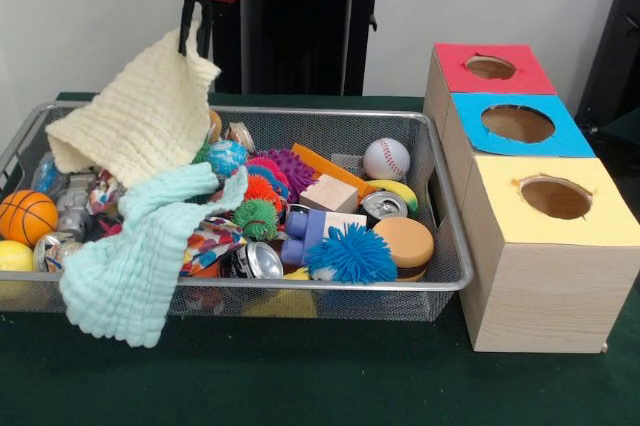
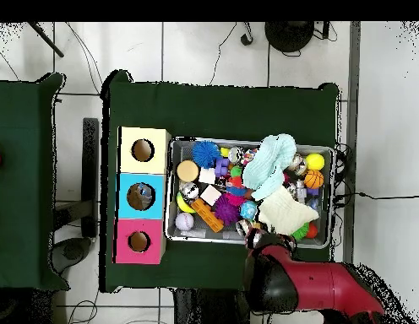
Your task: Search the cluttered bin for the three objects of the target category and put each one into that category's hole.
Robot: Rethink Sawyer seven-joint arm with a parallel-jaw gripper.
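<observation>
A wire bin (image 2: 172, 190) full of toys sits on a green table (image 2: 221, 105), with a light blue cloth (image 2: 272, 162) and a yellow cloth (image 2: 287, 211) on top, beside three boxes (image 2: 142, 196) with holes, coloured yellow, blue and pink.

The front view sits raised above the table's near edge, looking down at a slant across the green table (image 1: 330, 386) toward the wall, so the wire bin (image 1: 440, 246) fills the left and the three boxes (image 1: 545, 246) run away on the right. The overhead view hangs high, looking straight down, taking in the whole table (image 2: 221, 105) and surrounding floor. Both share the bin (image 2: 172, 190) and boxes (image 2: 144, 196), turned half round between them.
</observation>
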